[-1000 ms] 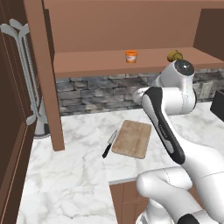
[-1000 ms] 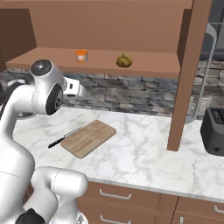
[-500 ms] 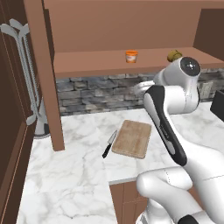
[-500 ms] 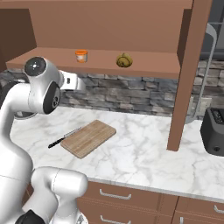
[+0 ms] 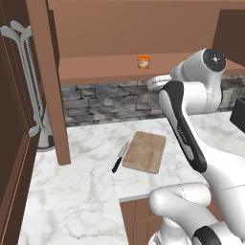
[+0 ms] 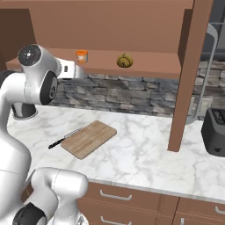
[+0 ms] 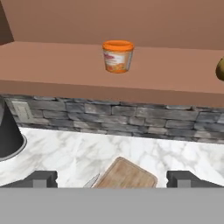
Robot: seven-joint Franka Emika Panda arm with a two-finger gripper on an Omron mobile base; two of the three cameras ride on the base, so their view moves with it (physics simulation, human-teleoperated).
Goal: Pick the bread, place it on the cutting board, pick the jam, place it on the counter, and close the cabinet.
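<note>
Above the spread fingers (image 7: 43,178), jam (image 7: 117,56) stands on the shelf (image 7: 52,65).

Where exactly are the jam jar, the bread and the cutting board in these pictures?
jam (image 7: 117,57): hand view, on the jar's labelled side.
bread (image 6: 125,60): right base view, middle of the knobbly lump on the cabinet shelf.
cutting board (image 5: 145,151): left base view, centre of its wooden top face.

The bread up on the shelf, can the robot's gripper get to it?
Probably yes. The bread sits uncovered on the open cabinet shelf, apart from the jam, and the open gripper already faces the shelf.
</note>
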